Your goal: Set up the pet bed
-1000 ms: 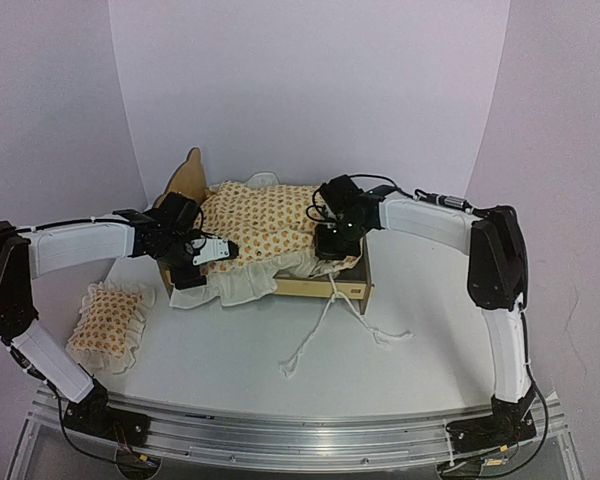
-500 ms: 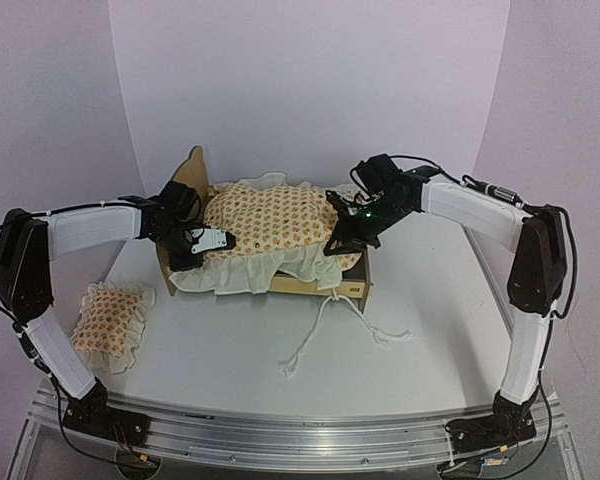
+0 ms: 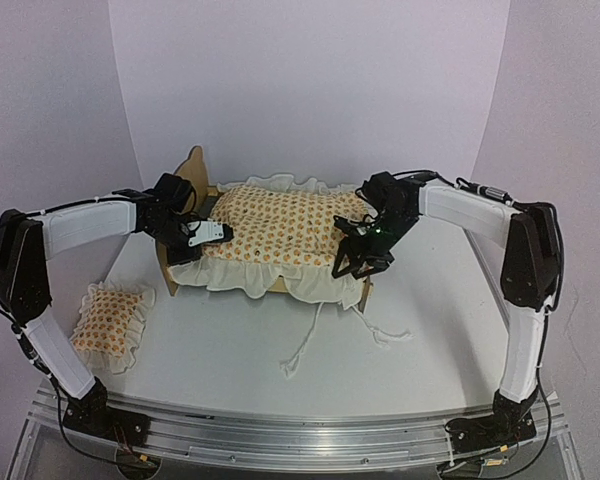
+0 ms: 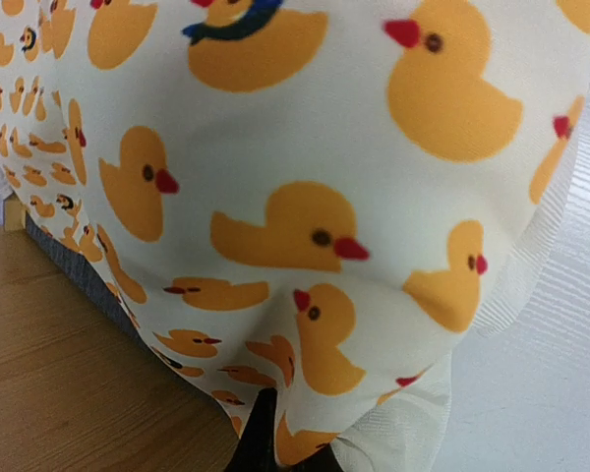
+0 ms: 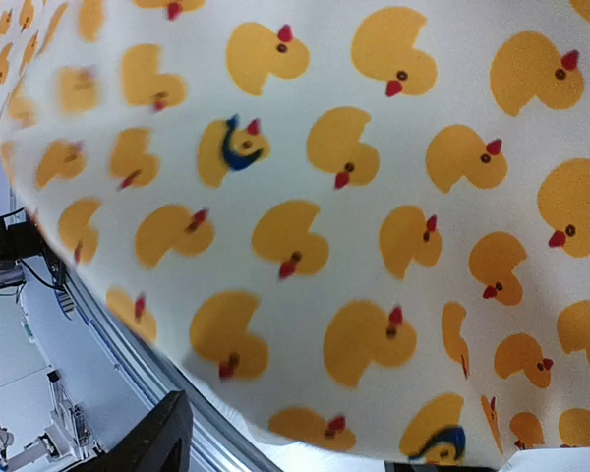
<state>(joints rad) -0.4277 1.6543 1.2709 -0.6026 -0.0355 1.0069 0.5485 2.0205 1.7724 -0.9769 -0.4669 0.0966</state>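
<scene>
The pet bed (image 3: 189,172) stands mid-table, its scalloped wooden headboard at the far left and a foot corner (image 3: 364,291) showing. A cream duck-patterned cushion (image 3: 280,225) lies spread over it. My left gripper (image 3: 212,235) is at the cushion's left edge, shut on a fold of the fabric. In the left wrist view the cushion (image 4: 305,177) bulges over the wooden rail (image 4: 69,374), pinched in the left gripper (image 4: 275,442). My right gripper (image 3: 365,255) hovers open at the cushion's foot end. In the right wrist view one dark finger (image 5: 157,433) shows under the cushion (image 5: 354,197), with nothing held.
A small matching ruffled pillow (image 3: 110,318) lies on the table at the near left. White tie cords (image 3: 320,330) trail from the bed's foot across the table towards the front. The metal base rail (image 3: 300,435) runs along the near edge.
The cushion went from bunched to spread flat over the bed. My left gripper shut on its left edge. My right gripper let go, opened and moved to the foot end.
</scene>
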